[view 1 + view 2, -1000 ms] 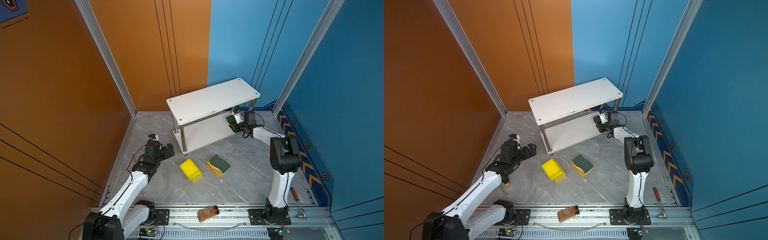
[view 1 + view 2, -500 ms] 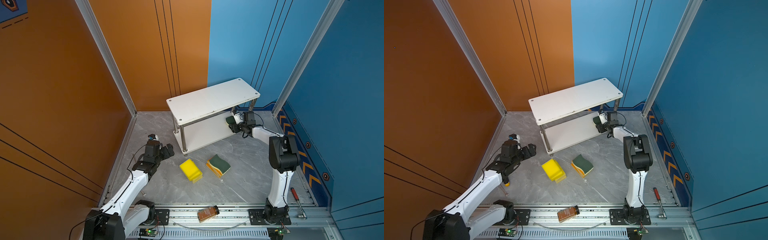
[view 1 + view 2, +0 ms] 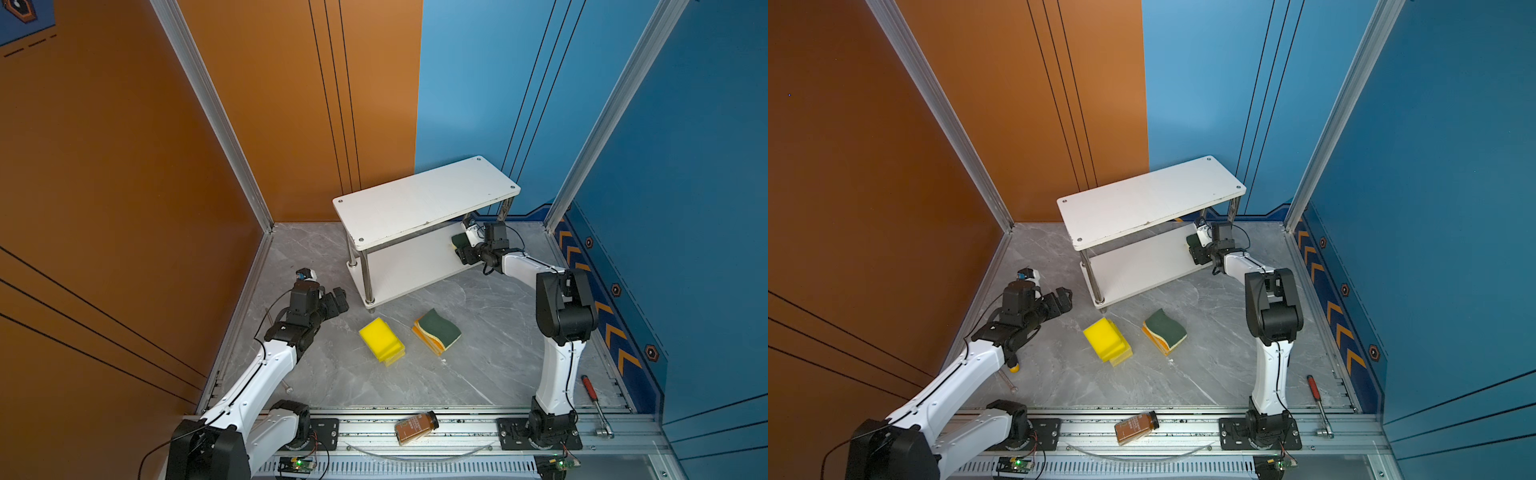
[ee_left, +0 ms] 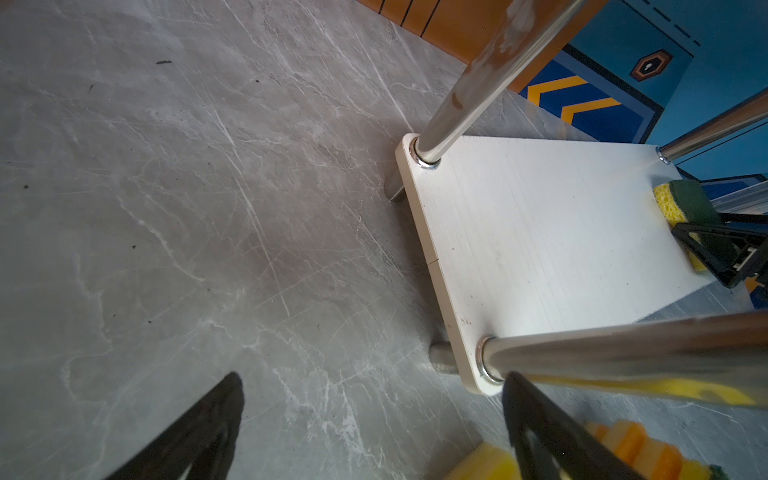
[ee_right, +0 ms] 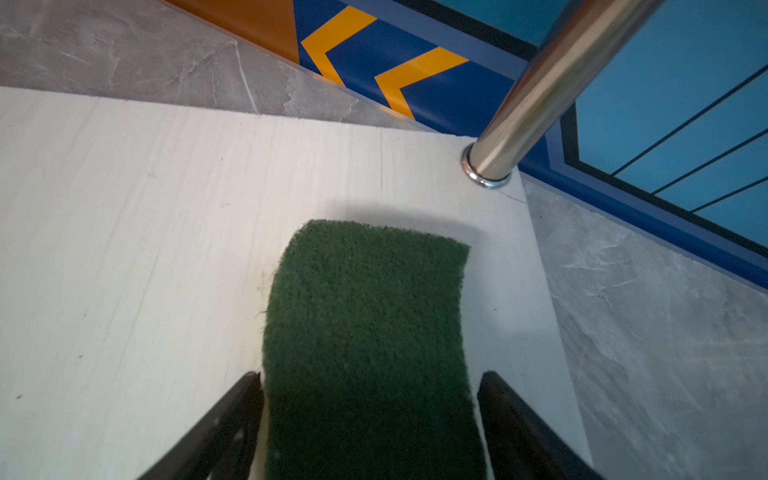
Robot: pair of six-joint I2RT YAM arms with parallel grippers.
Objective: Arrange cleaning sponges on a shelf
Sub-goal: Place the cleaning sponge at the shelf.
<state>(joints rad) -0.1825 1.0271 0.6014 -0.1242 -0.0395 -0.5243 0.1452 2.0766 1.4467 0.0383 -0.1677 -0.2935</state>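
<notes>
While the green-topped sponge (image 5: 365, 299) lies flat on the lower board (image 5: 145, 228) of the shelf (image 3: 424, 199), near a corner leg (image 5: 523, 95), the right gripper (image 5: 369, 374) stands around it with jaws released, a thin gap on each side. The left gripper (image 4: 372, 375) hangs with jaws spread, empty, above the floor (image 4: 166, 208) beside the shelf. Yellow sponges (image 3: 380, 340) and a second green-topped pile (image 3: 436, 330) lie on the floor.

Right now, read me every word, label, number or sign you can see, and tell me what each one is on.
No word or number can be read in any view.
Brown bottle: its label carries print, too small to read.
Blue wall trim: orange chevrons, arrow marks only, no lettering.
Blue wall trim: hexagon badges, a symbol inside, no text.
</notes>
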